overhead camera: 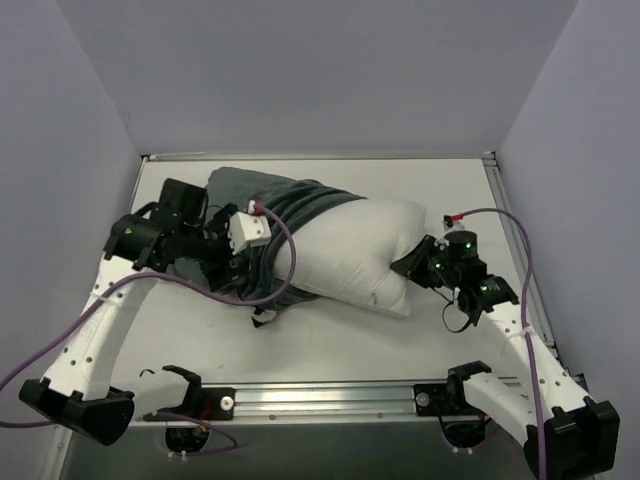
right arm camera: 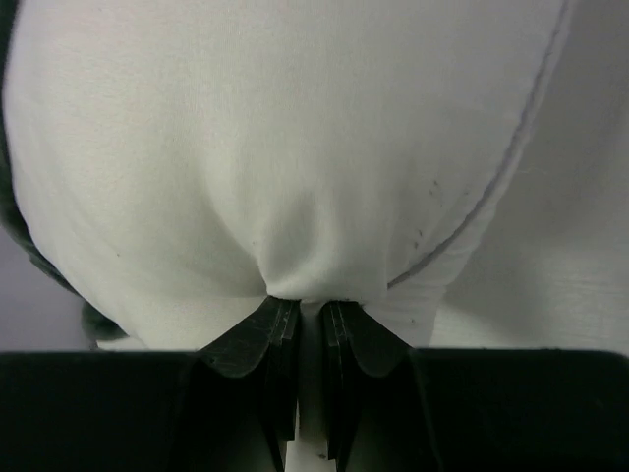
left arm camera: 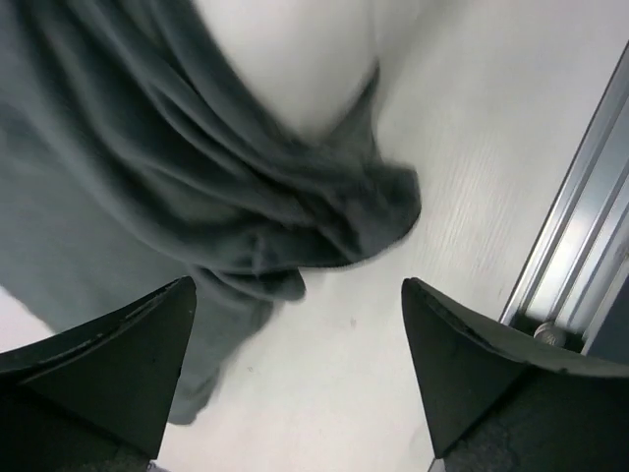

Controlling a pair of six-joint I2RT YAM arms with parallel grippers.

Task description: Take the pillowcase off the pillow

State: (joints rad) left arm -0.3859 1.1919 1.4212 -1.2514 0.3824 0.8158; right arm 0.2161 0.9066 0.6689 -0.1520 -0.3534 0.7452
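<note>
One pillow (right arm camera: 295, 147) edge in right tool (right arm camera: 313, 307), pillowcase (overhead camera: 262, 190) opposite, not held

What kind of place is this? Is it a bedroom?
Probably a robot test booth, despite the pillow: a white table boxed in by plain grey walls, with a metal rail along its near edge.

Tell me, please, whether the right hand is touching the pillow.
Touching. The right wrist view shows the right hand shut on a pinched fold of the pillow, with the white fabric bunched between its fingers.
</note>
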